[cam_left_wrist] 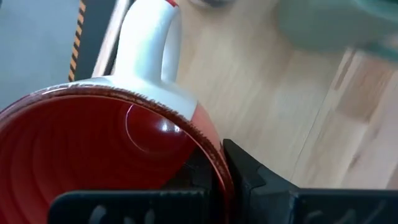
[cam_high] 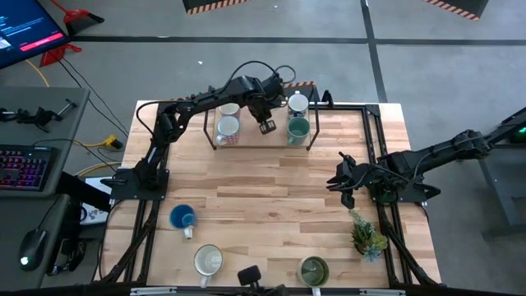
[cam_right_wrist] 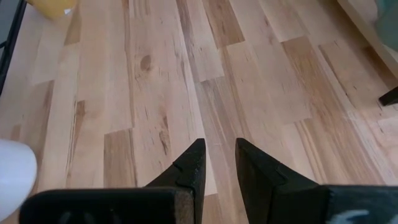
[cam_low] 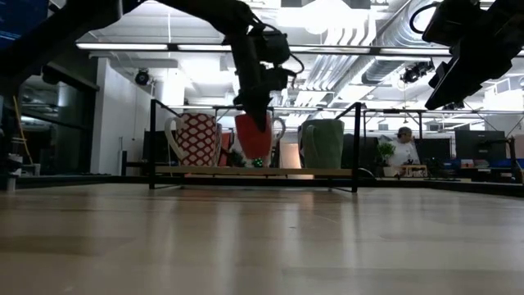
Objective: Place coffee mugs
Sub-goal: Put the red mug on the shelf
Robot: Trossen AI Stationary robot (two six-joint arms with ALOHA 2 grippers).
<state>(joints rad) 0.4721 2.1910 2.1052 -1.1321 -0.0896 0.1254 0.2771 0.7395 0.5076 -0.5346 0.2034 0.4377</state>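
At top centre of the high view, the left gripper [cam_low: 255, 115] clamps the red mug's [cam_left_wrist: 106, 155] rim over the rack [cam_high: 218, 141]. The right gripper [cam_right_wrist: 217, 163], at right, hangs empty, fingers narrowly apart.

Wooden table [cam_high: 271, 193]; blue mug [cam_high: 182, 218]; wire rack [cam_high: 263, 145]; plant [cam_high: 367, 237].

Red mug [cam_left_wrist: 112, 155] cut off at frame edge, teal mug [cam_left_wrist: 336, 25] blurred, person [cam_low: 403, 147] too small

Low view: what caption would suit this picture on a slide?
Left end effector lowers a red mug onto the rack, between a patterned mug and a green mug.
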